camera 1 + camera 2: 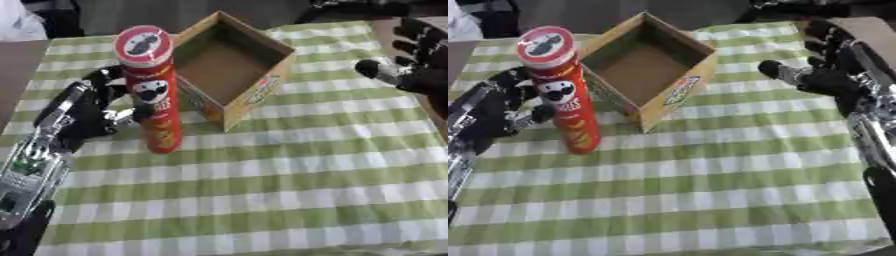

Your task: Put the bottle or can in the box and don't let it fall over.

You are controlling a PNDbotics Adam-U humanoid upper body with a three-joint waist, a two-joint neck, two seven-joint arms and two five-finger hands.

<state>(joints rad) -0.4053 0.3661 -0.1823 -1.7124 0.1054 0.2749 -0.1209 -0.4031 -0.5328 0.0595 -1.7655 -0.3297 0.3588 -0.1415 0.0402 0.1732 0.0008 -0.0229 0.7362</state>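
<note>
Tall red cardboard crisp tube (153, 90) stands upright on the green-checked tabletop (289, 175), just left of the open brown cardboard box (234, 65). Your left hand (87, 112) reaches, still open, to either side of its mid-body; the right hand (824, 75) idles with fingers relaxed. It's probably light, stiff, slick and top-heavy, so hold at mid-height.

Bench (289, 190) covered by green-and-white checked cloth (710, 200), lying askew in view. Bare brown surface (17, 65) shows past cloth's left edge. Far edge dark, details unclear. Light even, soft shadows.
</note>
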